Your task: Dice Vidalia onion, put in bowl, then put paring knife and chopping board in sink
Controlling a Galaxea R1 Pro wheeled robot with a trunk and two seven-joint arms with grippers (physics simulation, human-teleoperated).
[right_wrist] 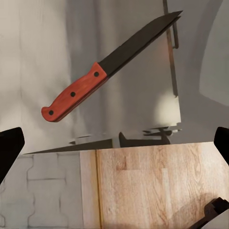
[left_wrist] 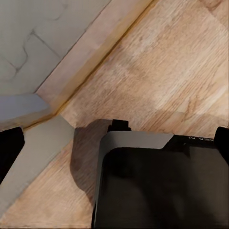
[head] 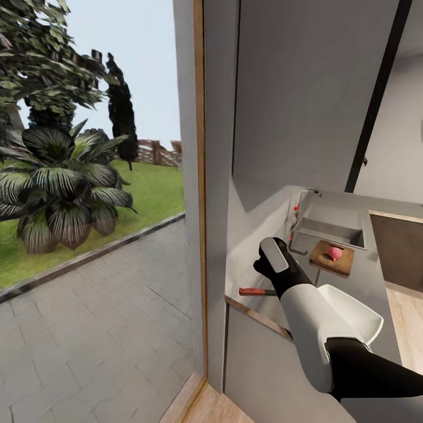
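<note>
Grey countertop carries, from far to near, the sink, the chopping board with the pinkish Vidalia onion resting on it, and the white bowl. The right arm reaches forward over the counter's near end, its gripper poised above the paring knife, which lies flat near the counter's edge; the fingers stand wide apart, holding nothing. The left wrist view looks down on wood floor; that left gripper is parted, holding nothing.
</note>
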